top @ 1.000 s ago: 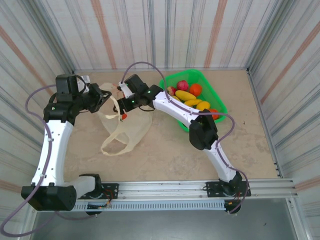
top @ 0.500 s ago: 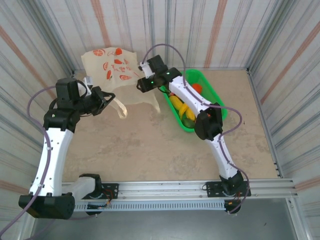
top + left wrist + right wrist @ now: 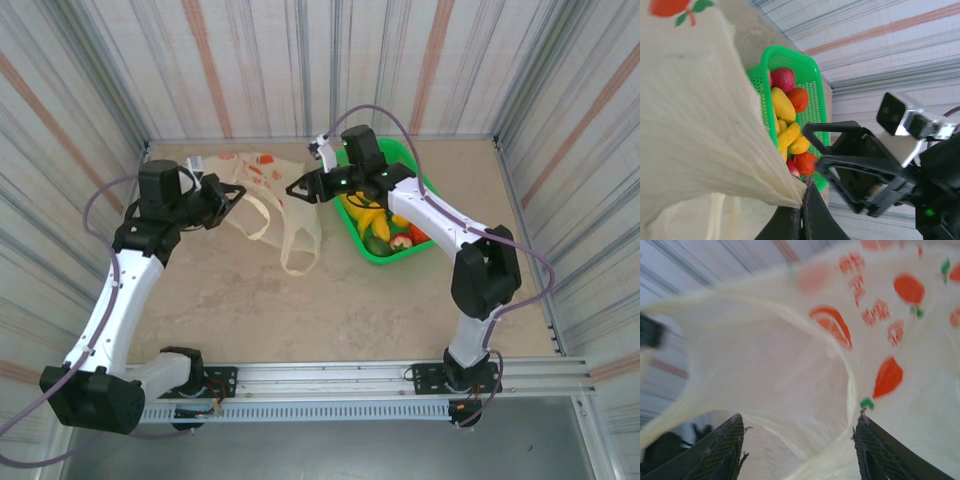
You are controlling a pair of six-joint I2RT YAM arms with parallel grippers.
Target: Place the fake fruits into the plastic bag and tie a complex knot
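Beside the green basket (image 3: 812,80) holding the fake fruits (image 3: 782,105), the plastic bag (image 3: 268,205) hangs stretched, one edge clamped in the left gripper (image 3: 802,210), while the right gripper (image 3: 797,427) has its fingers apart near the bag.

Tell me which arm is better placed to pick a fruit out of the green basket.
Right. The right hand is open beside the green basket of fake fruits; the left hand is shut on the plastic bag, farther off.
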